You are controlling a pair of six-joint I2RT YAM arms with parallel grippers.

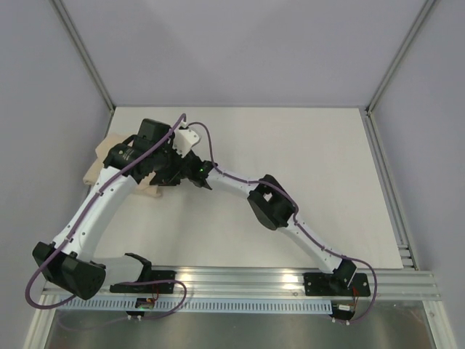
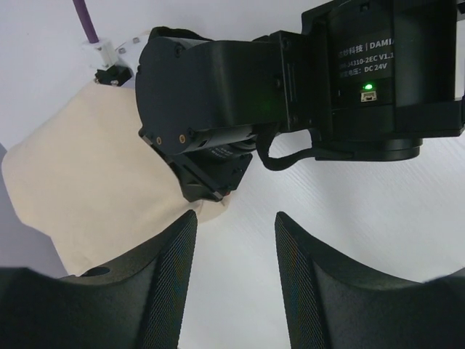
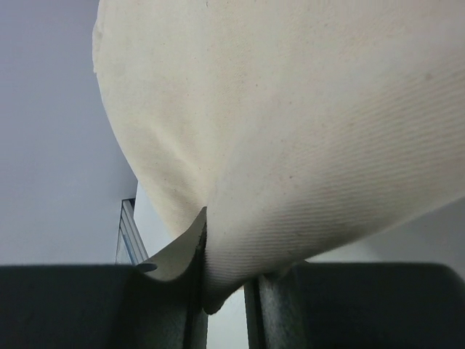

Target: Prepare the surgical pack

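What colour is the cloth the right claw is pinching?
Plain cream-beige; the cloth shows best in the right wrist view.
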